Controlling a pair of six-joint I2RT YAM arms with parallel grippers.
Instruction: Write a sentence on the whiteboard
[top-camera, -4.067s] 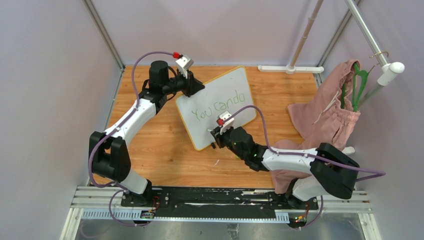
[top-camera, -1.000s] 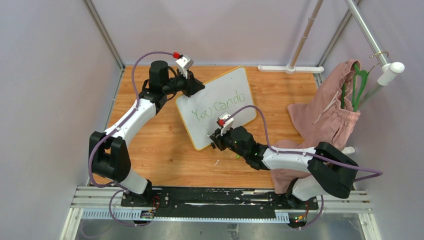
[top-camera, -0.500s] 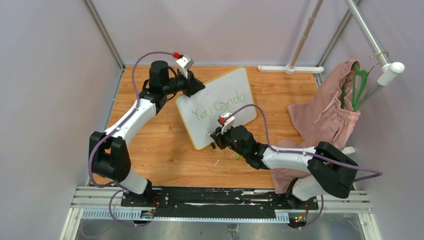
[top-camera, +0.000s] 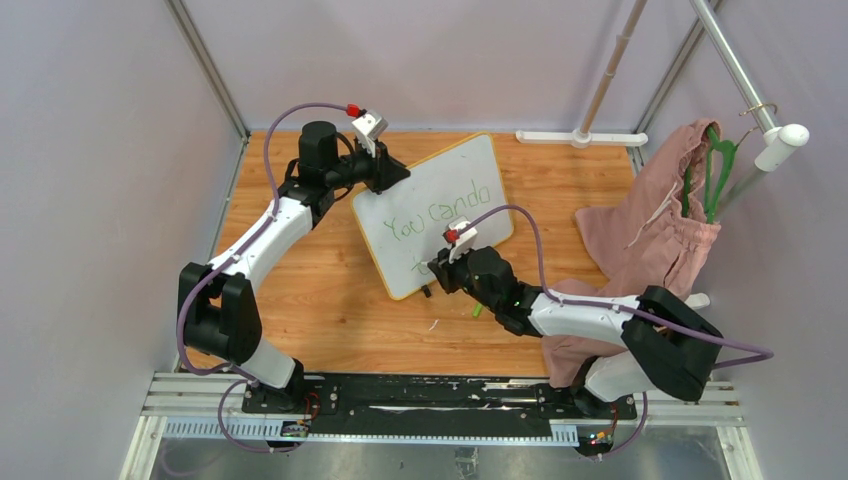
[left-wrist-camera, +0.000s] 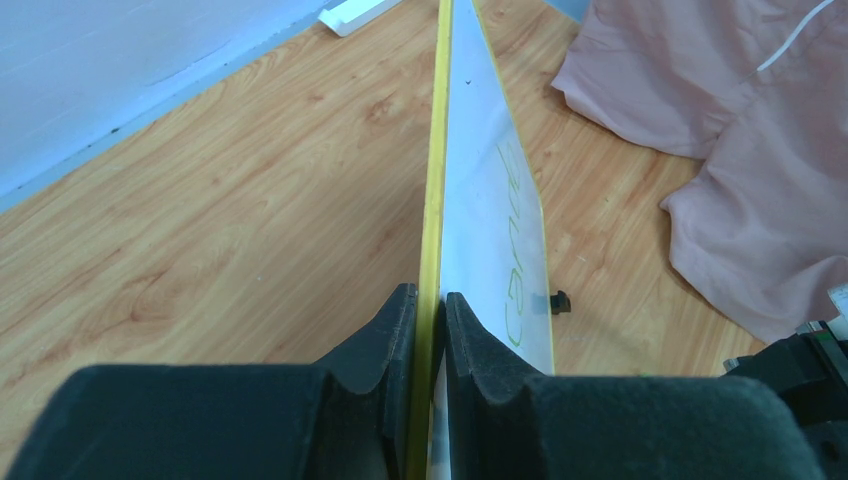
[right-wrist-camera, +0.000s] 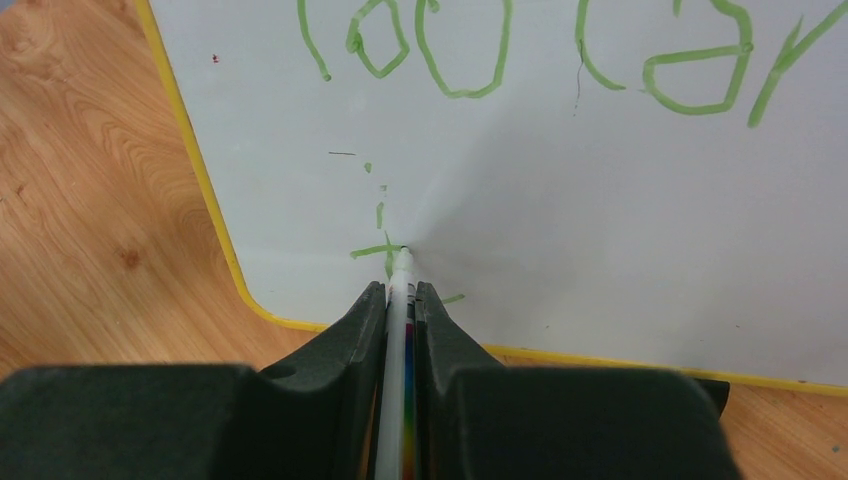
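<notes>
1. Since a second ago my right wrist has slid slightly rightward along the board's near edge, and a small green cross stroke (right-wrist-camera: 385, 250) has appeared there.
2. My right arm reaches forward and left, low over the light wooden tabletop (top-camera: 330, 290). My right gripper (right-wrist-camera: 400, 290) pinches a slim white marker with a rainbow stripe (right-wrist-camera: 397, 350), tip touching the board.
3. My left arm stretches far forward, elbow bent. My left gripper (left-wrist-camera: 430, 300) is clamped on the yellow rim partway along the far edge.
4. The small glossy white whiteboard with rounded corners (top-camera: 455, 170) sits mid-table, angled, between my arms.
5. Its green handwritten lettering (top-camera: 440, 212) reads "You can do" on one line; below it are only the cross and a few dots.
</notes>
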